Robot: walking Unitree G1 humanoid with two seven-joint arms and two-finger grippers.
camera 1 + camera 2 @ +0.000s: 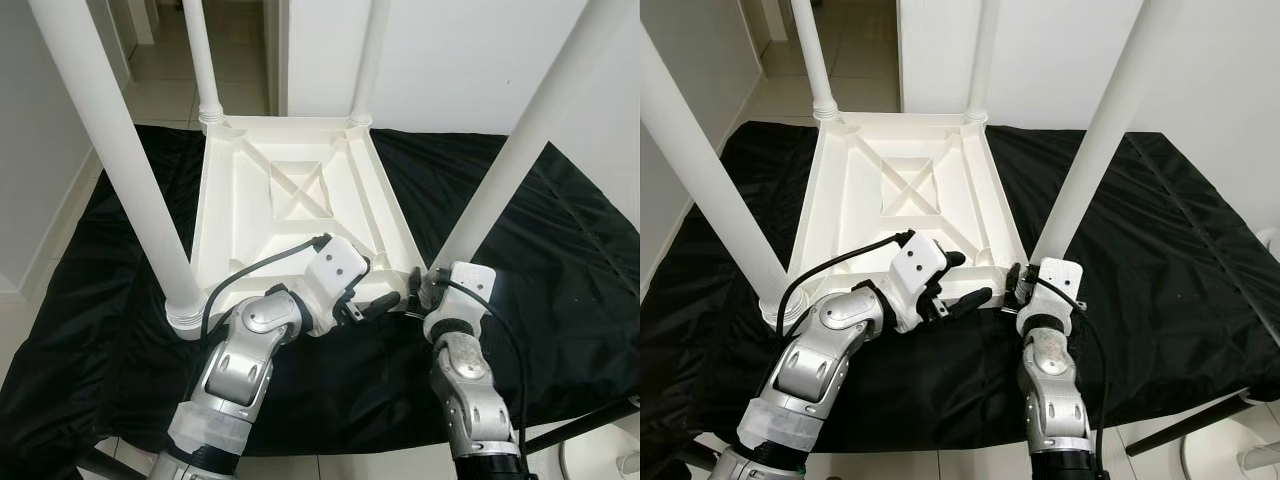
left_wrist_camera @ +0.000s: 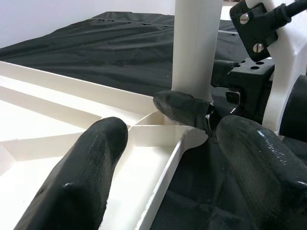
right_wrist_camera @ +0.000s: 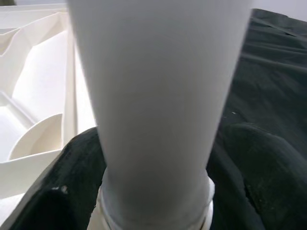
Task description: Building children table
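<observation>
At the centre of the head views lies the white children's table [image 1: 290,200], upside down on a black cloth [image 1: 560,260], its ribbed underside facing up and four white legs rising from its corners. Its near right leg [image 1: 500,180] runs from the lower middle of the frame up toward the upper right. At that leg's base, just right of centre low in the frame, sits the right tool [image 1: 432,288], its two black fingers [image 3: 76,158] closed around the leg on either side, right above the collar. Beside it, lower centre, the left tool [image 1: 385,298] hovers over the table's near right corner with fingers spread apart, holding nothing; one fingertip [image 2: 96,143] sits over the ribbed tray, the other [image 2: 254,143] over the cloth. Pale floor tiles [image 1: 160,70] show at the upper left.
</observation>
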